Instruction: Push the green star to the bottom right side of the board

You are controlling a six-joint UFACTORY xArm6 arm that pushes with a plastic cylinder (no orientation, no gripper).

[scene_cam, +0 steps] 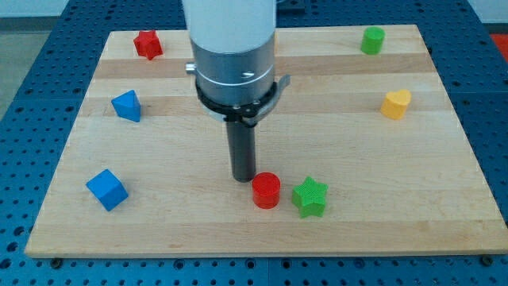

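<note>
Tip (243, 178) being held just left of red cylinder (266, 191), green star (309, 197) sitting just right of it, no hand fitted, grasp state not applicable.

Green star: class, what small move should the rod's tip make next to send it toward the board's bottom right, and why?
Probably slide my tip toward the view's right. It sits just left of the red cylinder, which is a small gap left of the green star, so the cylinder would shove the star rightward.
</note>
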